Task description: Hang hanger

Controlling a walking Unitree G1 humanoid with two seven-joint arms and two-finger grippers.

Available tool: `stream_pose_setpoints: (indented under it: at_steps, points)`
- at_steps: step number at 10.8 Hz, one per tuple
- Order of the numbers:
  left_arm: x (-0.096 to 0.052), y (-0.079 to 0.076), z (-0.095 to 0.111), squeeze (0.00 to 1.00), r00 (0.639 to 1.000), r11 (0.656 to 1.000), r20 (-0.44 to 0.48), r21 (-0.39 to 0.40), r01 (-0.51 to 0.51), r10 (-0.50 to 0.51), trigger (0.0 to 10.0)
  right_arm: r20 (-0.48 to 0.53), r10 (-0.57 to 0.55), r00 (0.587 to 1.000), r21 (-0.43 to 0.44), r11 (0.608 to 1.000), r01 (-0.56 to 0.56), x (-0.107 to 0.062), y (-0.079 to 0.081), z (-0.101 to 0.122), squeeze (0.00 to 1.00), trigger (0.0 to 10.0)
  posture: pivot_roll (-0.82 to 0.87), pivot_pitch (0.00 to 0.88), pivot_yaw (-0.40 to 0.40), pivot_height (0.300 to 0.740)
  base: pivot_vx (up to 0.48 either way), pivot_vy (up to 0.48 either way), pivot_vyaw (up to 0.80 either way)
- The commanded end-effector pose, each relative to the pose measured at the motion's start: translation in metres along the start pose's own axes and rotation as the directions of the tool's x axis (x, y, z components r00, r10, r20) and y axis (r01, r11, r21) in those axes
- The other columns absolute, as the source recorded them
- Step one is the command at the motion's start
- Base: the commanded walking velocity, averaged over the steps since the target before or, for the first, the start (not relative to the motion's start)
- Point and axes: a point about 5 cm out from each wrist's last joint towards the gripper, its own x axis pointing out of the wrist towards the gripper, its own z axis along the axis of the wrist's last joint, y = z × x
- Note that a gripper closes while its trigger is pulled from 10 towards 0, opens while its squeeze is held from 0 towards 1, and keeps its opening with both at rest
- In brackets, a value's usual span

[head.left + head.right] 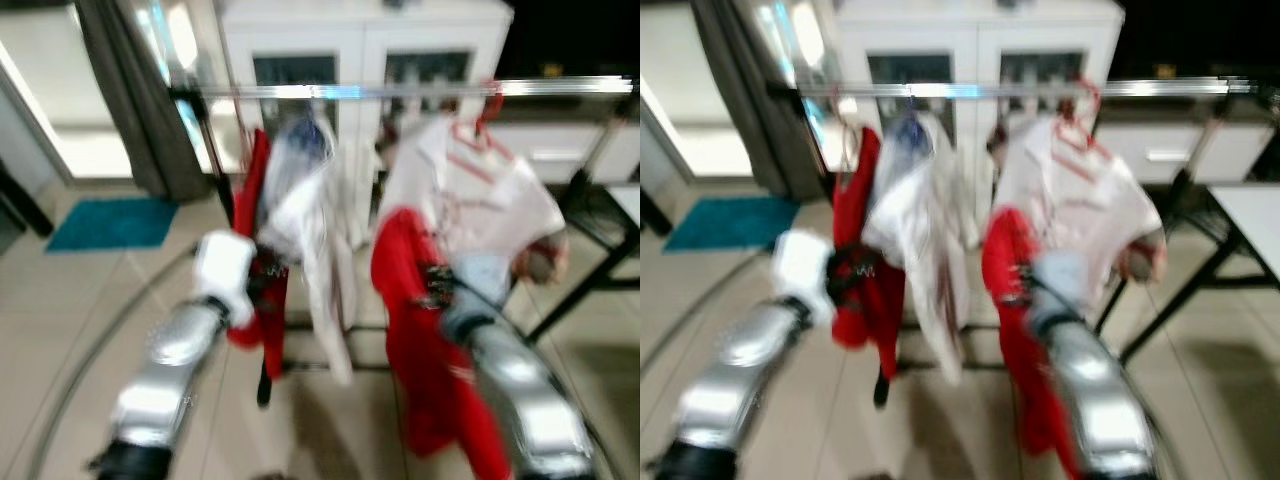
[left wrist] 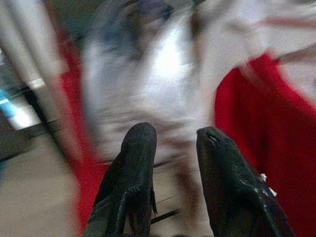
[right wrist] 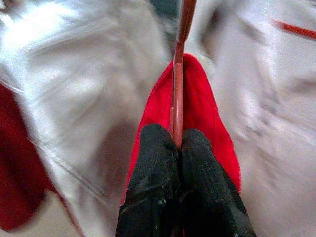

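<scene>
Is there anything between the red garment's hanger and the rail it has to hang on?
The right gripper has its jaws shut on the red hanger, well below the rail. The white garment already hanging there sits directly above, crowding that stretch; a gap lies to its left.

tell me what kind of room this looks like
Probably a laundry or utility corner of a home: a metal clothes rail hung with clothes, a white cabinet behind it, and a tiled floor with a blue mat.
</scene>
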Motion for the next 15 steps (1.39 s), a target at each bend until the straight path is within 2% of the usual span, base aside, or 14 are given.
stream_pose_setpoints:
  at_steps: [1, 2, 3, 5, 6, 8, 9, 10, 11, 12, 13, 15]
  points:
    - [0.005, -0.010, 0.009, 0.00, 0.999, 0.999, 0.035, 0.016, 0.034, -0.035, 10.0, 0.039, -0.018, 0.999, -0.039, 0.999, 0.020, -0.002, -0.011, 0.009, 0.00, 10.0, 0.06, 0.000, 0.075, 0.723, 0.439, 0.000, 0.00]
    - [0.004, -0.014, 0.010, 0.00, 0.998, 0.998, 0.039, 0.024, 0.056, -0.057, 10.0, 0.059, -0.050, 0.997, -0.006, 0.999, 0.051, -0.002, -0.017, 0.012, 0.00, 10.0, 0.06, 0.000, 0.080, 0.723, 0.439, 0.000, 0.00]
    - [0.004, -0.015, 0.011, 0.00, 0.997, 0.998, 0.041, 0.026, 0.061, -0.062, 10.0, 0.081, -0.075, 0.994, -0.010, 0.997, 0.076, -0.003, -0.021, 0.015, 0.00, 10.0, 0.06, 0.000, 0.072, 0.723, 0.439, 0.000, 0.00]
    - [0.006, -0.012, 0.014, 0.00, 0.996, 0.997, 0.049, 0.048, 0.068, -0.071, 10.0, 0.112, -0.102, 0.989, -0.065, 0.992, 0.110, -0.001, -0.023, 0.023, 0.00, 10.0, 0.06, 0.000, 0.061, 0.723, 0.439, 0.000, 0.00]
    - [0.006, -0.008, 0.014, 0.00, 0.997, 0.997, 0.052, 0.048, 0.055, -0.058, 10.0, 0.158, -0.112, 0.981, -0.056, 0.991, 0.122, 0.001, -0.022, 0.033, 0.00, 10.0, 0.06, 0.000, 0.074, 0.723, 0.439, 0.000, 0.00]
    - [0.005, -0.013, 0.012, 0.00, 0.996, 0.995, 0.047, 0.063, 0.078, -0.081, 10.0, 0.213, -0.135, 0.968, -0.084, 0.984, 0.156, 0.002, -0.028, 0.043, 0.00, 10.0, 0.06, 0.000, 0.080, 0.723, 0.429, 0.000, 0.00]
    - [0.005, -0.015, 0.013, 0.00, 0.995, 0.995, 0.044, 0.054, 0.085, -0.087, 10.0, 0.238, -0.151, 0.959, -0.078, 0.982, 0.174, 0.003, -0.032, 0.049, 0.00, 10.0, 0.06, 0.000, 0.086, 0.723, 0.345, 0.000, 0.00]
    - [0.005, -0.017, 0.015, 0.00, 0.992, 0.994, 0.059, -0.006, 0.113, -0.113, 10.0, 0.255, -0.162, 0.953, -0.087, 0.978, 0.189, 0.005, -0.034, 0.055, 0.00, 10.0, 0.06, 0.000, 0.067, 0.723, 0.000, 0.000, 0.00]
    - [0.005, -0.018, 0.018, 0.00, 0.989, 0.991, 0.071, -0.016, 0.133, -0.131, 10.0, 0.258, -0.161, 0.953, -0.096, 0.977, 0.191, 0.007, -0.034, 0.058, 0.00, 10.0, 0.06, 0.000, 0.062, 0.723, 0.000, 0.000, 0.00]
    - [0.002, -0.018, 0.025, 0.00, 0.970, 0.975, 0.104, -0.006, 0.224, -0.222, 10.0, 0.284, -0.131, 0.950, -0.115, 0.979, 0.169, 0.015, -0.031, 0.071, 0.00, 10.0, 0.06, 0.000, 0.071, 0.723, 0.000, 0.000, 0.00]
    - [0.001, -0.018, 0.026, 0.00, 0.966, 0.971, 0.108, -0.004, 0.237, -0.236, 10.0, 0.290, -0.125, 0.949, -0.118, 0.979, 0.165, 0.016, -0.031, 0.073, 0.00, 10.0, 0.06, 0.000, 0.071, 0.723, 0.000, 0.000, 0.00]
    - [-0.005, -0.032, 0.033, 0.00, 0.918, 0.926, 0.123, 0.041, 0.375, -0.377, 10.0, 0.280, -0.142, 0.949, -0.102, 0.979, 0.176, 0.030, -0.036, 0.079, 0.00, 10.0, 0.07, 0.000, 0.074, 0.723, 0.000, 0.000, 0.00]
